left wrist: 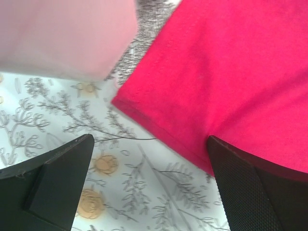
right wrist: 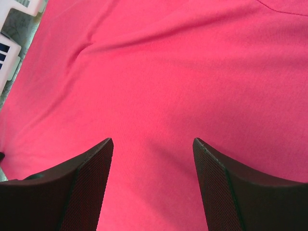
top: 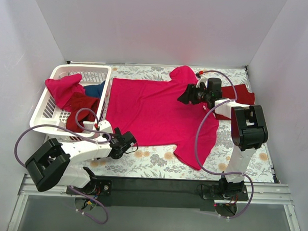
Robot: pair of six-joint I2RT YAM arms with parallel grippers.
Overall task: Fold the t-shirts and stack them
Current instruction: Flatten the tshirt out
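A bright pink-red t-shirt (top: 154,108) lies spread flat on the floral table. My left gripper (top: 131,142) is open and empty, low at the shirt's near hem corner (left wrist: 159,132); the hem runs between its jaws (left wrist: 149,144). My right gripper (top: 184,98) is open and empty, hovering over the shirt's upper right part (right wrist: 159,86). The white basket (top: 52,113) at the left holds another pink-red shirt (top: 63,87), a dark maroon-red shirt (top: 81,108) and a blue shirt (top: 95,89). Another dark maroon-red shirt (top: 242,95) lies by the right wall.
White walls enclose the table on three sides. The basket wall (left wrist: 67,38) stands just left of my left gripper. Bare floral cloth (top: 157,164) shows along the near edge, in front of the black base rail (top: 156,190).
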